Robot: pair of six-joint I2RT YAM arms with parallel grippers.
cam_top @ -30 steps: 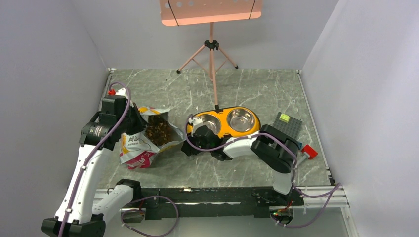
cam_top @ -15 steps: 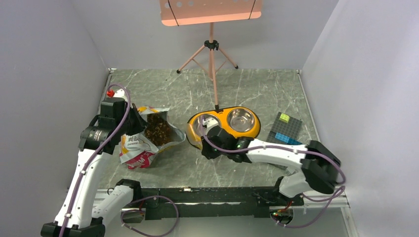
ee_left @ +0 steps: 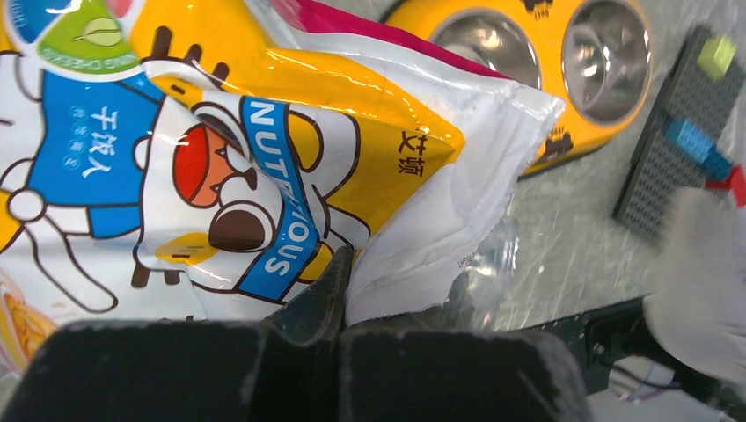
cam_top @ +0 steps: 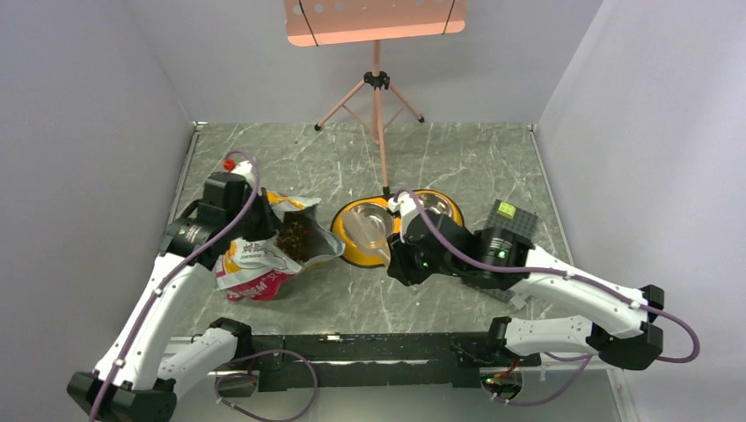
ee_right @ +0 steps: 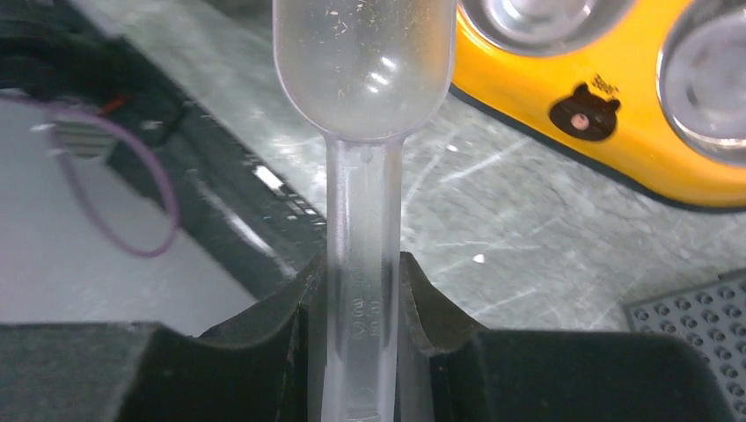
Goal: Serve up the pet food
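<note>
The pet food (cam_top: 297,236), brown kibble, shows inside the open mouth of a crinkly white-and-yellow bag (cam_top: 257,264) lying left of centre. My left gripper (cam_top: 266,230) is shut on the bag's torn top edge; in the left wrist view its fingertips (ee_left: 341,281) pinch the white film of the bag (ee_left: 264,158). My right gripper (cam_top: 393,255) is shut on the handle of a clear plastic scoop (cam_top: 368,230), which hangs empty over the left bowl of the yellow feeder (cam_top: 345,248). The right wrist view shows the scoop (ee_right: 365,53) upright between the gripper's (ee_right: 362,286) fingers.
The feeder's right steel bowl (cam_top: 437,206) is empty. A grey studded plate (cam_top: 512,225) with a green brick lies right of the feeder. A pink tripod stand (cam_top: 376,88) rises at the back. Walls close the table on three sides.
My right gripper closed on the scoop and lifted it from the table beside the feeder up over the left bowl. My left arm shifted the bag slightly right.
</note>
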